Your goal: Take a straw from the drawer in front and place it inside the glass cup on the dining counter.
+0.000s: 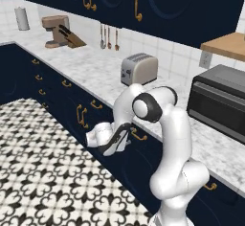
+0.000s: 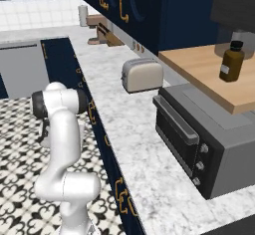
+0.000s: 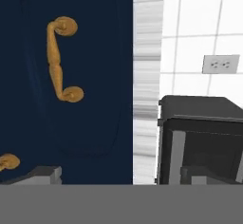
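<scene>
The long white-grey marble worktop (image 1: 91, 69) looks smooth and veined. Navy-blue drawer fronts (image 1: 72, 98) are matt, carrying curved brass handles (image 3: 60, 59) with a soft sheen. A brushed-metal toaster (image 1: 139, 68) sits near the dark matt oven (image 2: 199, 139); a pale wooden shelf (image 2: 209, 72) looks smooth.

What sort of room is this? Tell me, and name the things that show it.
A home kitchen, rendered. A marble worktop carries a toaster and a dark oven, with a knife block near the corner and navy cabinets with brass handles below.
</scene>
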You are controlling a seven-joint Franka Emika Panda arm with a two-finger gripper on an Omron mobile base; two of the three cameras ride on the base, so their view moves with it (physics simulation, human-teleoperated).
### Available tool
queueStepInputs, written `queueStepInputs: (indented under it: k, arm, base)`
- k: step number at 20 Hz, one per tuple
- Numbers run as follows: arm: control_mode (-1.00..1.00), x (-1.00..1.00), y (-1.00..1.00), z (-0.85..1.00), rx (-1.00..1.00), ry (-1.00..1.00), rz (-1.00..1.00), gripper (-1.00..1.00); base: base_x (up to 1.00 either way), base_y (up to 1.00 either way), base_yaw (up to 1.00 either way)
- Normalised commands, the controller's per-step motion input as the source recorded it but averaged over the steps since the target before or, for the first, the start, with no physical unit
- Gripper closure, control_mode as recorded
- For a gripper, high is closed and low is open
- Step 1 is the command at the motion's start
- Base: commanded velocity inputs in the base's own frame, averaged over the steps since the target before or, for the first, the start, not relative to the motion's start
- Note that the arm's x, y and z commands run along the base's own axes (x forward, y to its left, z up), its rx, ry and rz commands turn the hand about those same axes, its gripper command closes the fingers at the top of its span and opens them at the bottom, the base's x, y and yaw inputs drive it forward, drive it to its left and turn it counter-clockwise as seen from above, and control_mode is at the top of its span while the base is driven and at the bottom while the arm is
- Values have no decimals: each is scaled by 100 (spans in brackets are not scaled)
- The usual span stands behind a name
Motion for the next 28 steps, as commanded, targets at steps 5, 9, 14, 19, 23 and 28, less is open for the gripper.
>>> queueStepInputs:
  k: [5,9,14,19,23,28]
  arm:
    - [-100,1,-46,-11,0,-8,-2,-100]
    - [-100,0,-53,-8,0,-14,0,-100]
    - [-100,0,-13,-21,0,-16,0,-100]
    - [-100,0,0,-32,-2,-17,0,-100]
    - [-100,11,0,-24,-3,-16,0,-100]
    - [-100,34,0,-22,-1,-12,0,-100]
  base:
    - [0,0,0]
    - [0,0,0]
    - [0,0,0]
    - [0,0,0]
    - [0,0,0]
    - [0,0,0]
